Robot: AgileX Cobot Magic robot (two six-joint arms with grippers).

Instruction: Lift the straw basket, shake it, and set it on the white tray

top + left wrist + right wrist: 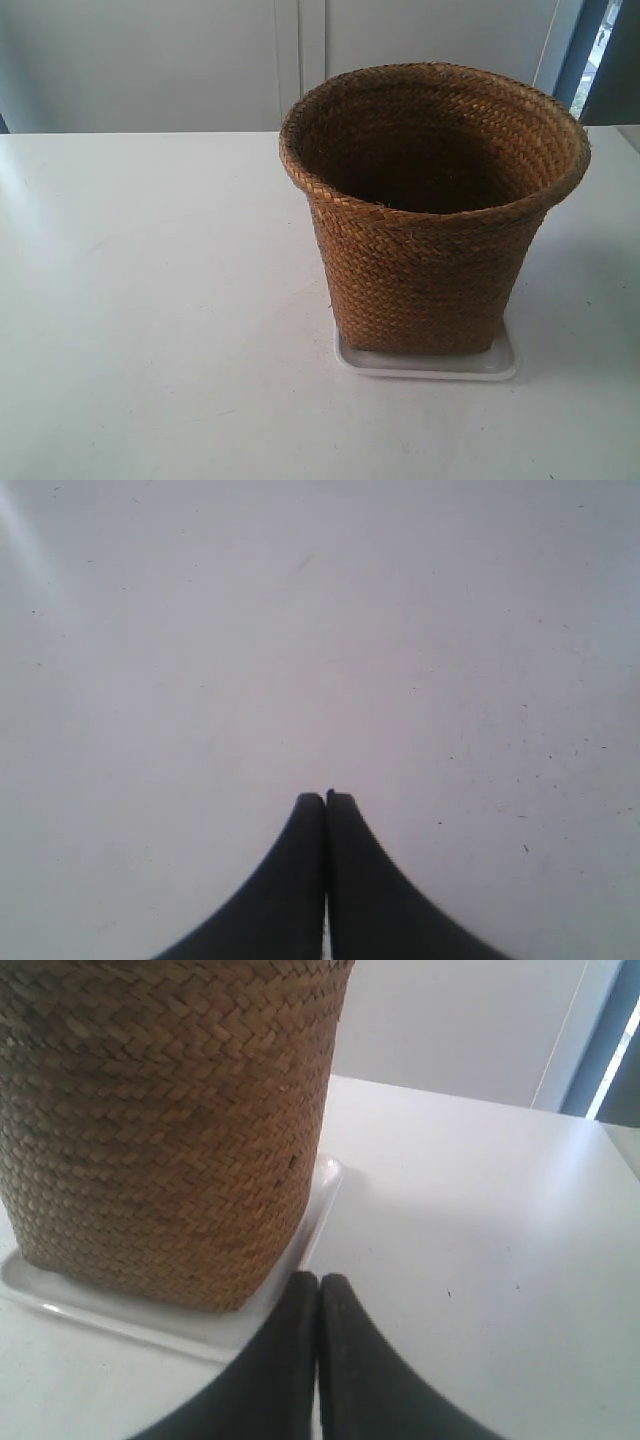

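Note:
The tan woven straw basket [430,215] stands upright on the white tray [430,365], right of centre in the exterior view; only the tray's front rim shows under its base. No arm appears in that view. In the right wrist view the basket [160,1120] fills one side, resting on the tray [325,1185], and my right gripper [319,1278] is shut and empty, its tips just off the tray's corner. My left gripper [326,797] is shut, empty, over bare white tabletop; the basket and tray are out of its view.
The white table [150,300] spreads wide to the left of the basket in the exterior view. A pale wall [150,60] and a window frame [590,50] stand behind the table's far edge.

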